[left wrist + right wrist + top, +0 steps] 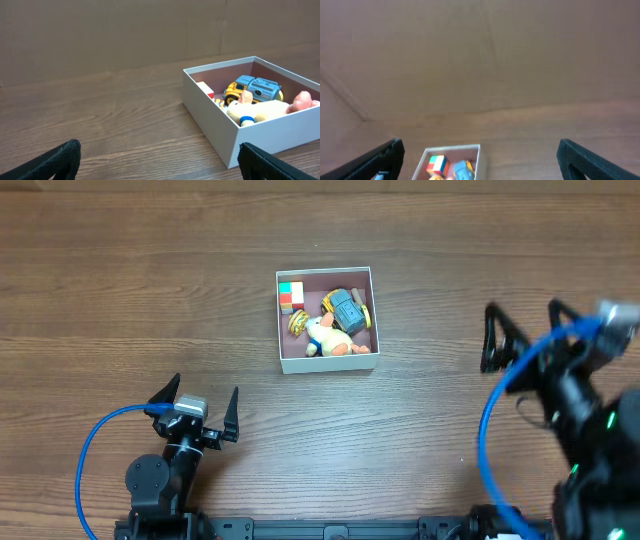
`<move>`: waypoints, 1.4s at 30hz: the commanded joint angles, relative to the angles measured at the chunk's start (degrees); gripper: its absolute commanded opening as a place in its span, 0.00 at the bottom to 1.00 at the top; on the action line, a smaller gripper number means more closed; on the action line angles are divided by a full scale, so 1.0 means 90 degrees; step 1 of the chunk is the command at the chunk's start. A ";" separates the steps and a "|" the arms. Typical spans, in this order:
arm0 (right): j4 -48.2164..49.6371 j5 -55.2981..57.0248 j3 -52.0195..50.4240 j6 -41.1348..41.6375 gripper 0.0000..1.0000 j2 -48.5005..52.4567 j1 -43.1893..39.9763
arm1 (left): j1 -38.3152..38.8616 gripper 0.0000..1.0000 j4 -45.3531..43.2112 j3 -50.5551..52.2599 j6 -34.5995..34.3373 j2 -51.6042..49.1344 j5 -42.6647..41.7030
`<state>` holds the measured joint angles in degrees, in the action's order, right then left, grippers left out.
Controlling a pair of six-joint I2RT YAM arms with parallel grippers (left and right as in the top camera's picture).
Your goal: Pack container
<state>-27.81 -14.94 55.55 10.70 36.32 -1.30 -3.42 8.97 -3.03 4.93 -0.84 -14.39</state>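
Container [330,364] sits mid-table, square, so there is no long axis to line up on; its walls run roughly parallel to the table edges. Inside it are a coloured cube [291,295], a blue-grey toy car [348,310] and a pale plush animal [328,336], packed close together. No loose toys show on the wood around it in any view. Left claw [201,396] rests near the table's front edge, spread wide and holding nothing. From there the box lies ahead and off to its right, and its wrist view has the near corner and a white side wall in the right half of the frame. Right claw [522,322] is also spread wide and empty, out at the far right of the table. From it the box lies to its left, well apart, and its wrist view is blurred, catching the box with the cube and toy car inside low and left of centre. Judged nearer: the left arm. With nothing left outside the box, the packing looks done or close to it.
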 commanded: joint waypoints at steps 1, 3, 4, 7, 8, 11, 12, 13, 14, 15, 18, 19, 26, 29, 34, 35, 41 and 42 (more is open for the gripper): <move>0.0605 -0.0233 -0.1287 -0.0002 1.00 -0.1044 0.0027 | -0.0046 1.00 0.0000 0.0032 0.0143 0.0066 -0.0056; 0.1032 -0.0233 -0.1931 -0.0002 1.00 -0.1540 0.0036 | -0.0046 1.00 0.0000 0.0032 0.0143 0.0066 -0.0056; 0.1316 -0.0231 -0.2268 -0.0002 1.00 -0.1778 0.0063 | -0.0046 1.00 0.0000 0.0032 0.0143 0.0066 -0.0056; 0.2096 -0.0228 -0.3067 -0.0002 1.00 -0.2319 0.0160 | -0.0046 1.00 0.0000 0.0032 0.0143 0.0066 -0.0056; 0.2387 -0.0231 -0.3347 0.0000 1.00 -0.2497 0.0189 | -0.0046 1.00 0.0000 0.0032 0.0143 0.0066 -0.0056; 0.2866 -0.0221 -0.3922 0.0070 1.00 -0.2873 0.0197 | -0.0046 1.00 0.0000 0.0032 0.0143 0.0066 -0.0056; 0.2990 -0.0153 -0.4082 0.0170 1.00 -0.2975 0.0197 | -0.0046 1.00 0.0000 0.0032 0.0143 0.0066 -0.0056; 0.3099 -0.0119 -0.4231 0.0214 1.00 -0.3065 0.0197 | -0.0046 1.00 0.0000 0.0032 0.0143 0.0066 -0.0056; 0.3201 -0.0107 -0.4376 0.0223 1.00 -0.3162 0.0197 | -0.0046 1.00 0.0000 0.0032 0.0143 0.0066 -0.0056; 0.3296 -0.0107 -0.4503 0.0223 1.00 -0.3252 0.0197 | -0.0046 1.00 0.0000 0.0032 0.0143 0.0066 -0.0056; 0.3565 -0.0092 -0.4920 0.0223 1.00 -0.3553 0.0197 | -0.0046 1.00 0.0000 0.0032 0.0143 0.0066 -0.0056; 0.3614 -0.0051 -0.5022 0.0226 1.00 -0.3645 0.0197 | -0.0046 1.00 0.0000 0.0032 0.0143 0.0066 -0.0056; 0.3728 0.0950 -0.5336 0.0935 1.00 -0.3864 0.0197 | -0.0046 1.00 0.0000 0.0032 0.0143 0.0066 -0.0056; 0.3718 0.1158 -0.5345 0.0935 1.00 -0.3886 0.0197 | -0.0046 1.00 0.0000 0.0032 0.0143 0.0066 -0.0056; 0.3750 0.1251 -0.5569 0.0889 1.00 -0.4017 0.0172 | -0.0046 1.00 0.0000 0.0032 0.0143 0.0066 -0.0056; 0.3750 0.1248 -0.5639 0.0891 1.00 -0.4017 0.0172 | -0.0046 1.00 0.0000 0.0032 0.0143 0.0066 -0.0056; 0.3750 0.1207 -0.5999 0.0889 1.00 -0.4017 0.0172 | -0.0046 1.00 0.0000 0.0032 0.0143 0.0066 -0.0056; 0.3752 0.1207 -0.6067 0.0889 1.00 -0.4017 0.0172 | -0.0046 1.00 0.0000 0.0032 0.0143 0.0066 -0.0056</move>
<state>5.52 -4.89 2.92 18.26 0.84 0.14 -3.42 9.02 -3.03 4.95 -0.86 -14.39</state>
